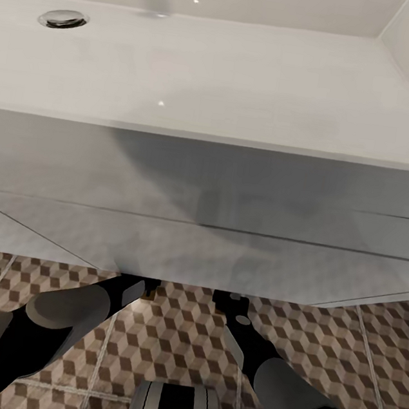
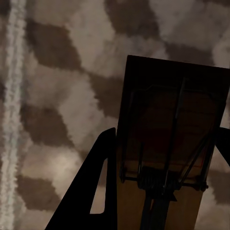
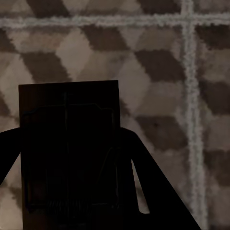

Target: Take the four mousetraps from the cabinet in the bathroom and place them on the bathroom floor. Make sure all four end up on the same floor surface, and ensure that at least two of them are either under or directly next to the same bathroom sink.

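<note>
here both arms (image 1: 78, 317) reach under the bathroom sink (image 1: 222, 77), each holding a mousetrap (image 2: 172, 134)

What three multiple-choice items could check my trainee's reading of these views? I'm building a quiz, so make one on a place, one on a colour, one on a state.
1. Where do both arms reach in the head view?
A. Into the basin
B. Under the bathroom sink, over the bathroom floor
C. Onto a shelf

2. What colours are the floor tiles?
A. Plain white
B. Blue and green
C. Brown, beige and grey cubes

3. What sits between the left gripper fingers?
A. Nothing
B. A mousetrap
C. A towel

Answers: 1 B, the forearms vanish beneath the vanity edge. 2 C, the cube pattern shows in all three views. 3 B, the left wrist view shows a wooden board with a wire bar between the fingers.
</note>
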### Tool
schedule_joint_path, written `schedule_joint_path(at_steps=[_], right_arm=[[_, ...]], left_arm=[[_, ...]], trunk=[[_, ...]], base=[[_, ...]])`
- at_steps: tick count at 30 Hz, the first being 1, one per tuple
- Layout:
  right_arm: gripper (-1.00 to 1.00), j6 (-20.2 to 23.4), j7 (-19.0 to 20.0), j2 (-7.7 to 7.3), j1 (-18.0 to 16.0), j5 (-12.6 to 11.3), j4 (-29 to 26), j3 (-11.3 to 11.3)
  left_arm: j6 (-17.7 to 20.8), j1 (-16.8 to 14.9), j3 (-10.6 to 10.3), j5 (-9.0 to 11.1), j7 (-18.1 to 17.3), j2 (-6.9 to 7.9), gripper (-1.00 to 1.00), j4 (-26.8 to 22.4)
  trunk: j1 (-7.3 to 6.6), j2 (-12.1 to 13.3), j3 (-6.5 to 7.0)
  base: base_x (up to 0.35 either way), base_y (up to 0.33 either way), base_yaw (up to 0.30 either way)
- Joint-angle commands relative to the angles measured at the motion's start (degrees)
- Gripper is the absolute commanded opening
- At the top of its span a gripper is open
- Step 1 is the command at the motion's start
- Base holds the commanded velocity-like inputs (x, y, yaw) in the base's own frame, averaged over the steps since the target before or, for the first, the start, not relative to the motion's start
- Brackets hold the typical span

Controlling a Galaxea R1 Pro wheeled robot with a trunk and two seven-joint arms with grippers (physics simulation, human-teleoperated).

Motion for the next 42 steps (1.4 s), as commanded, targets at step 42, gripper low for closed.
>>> schedule_joint_path(at_steps=[42], right_arm=[[-1.00, -0.4, -0.2, 0.02, 0.0, -0.8, -0.2, 0.5]], left_arm=[[0.1, -1.7, 0.0, 0.3, 0.5, 0.32, -1.00, 0.1]], trunk=[[-0.01, 0.0, -2.10]], base=[[0.000, 0.000, 0.005]])
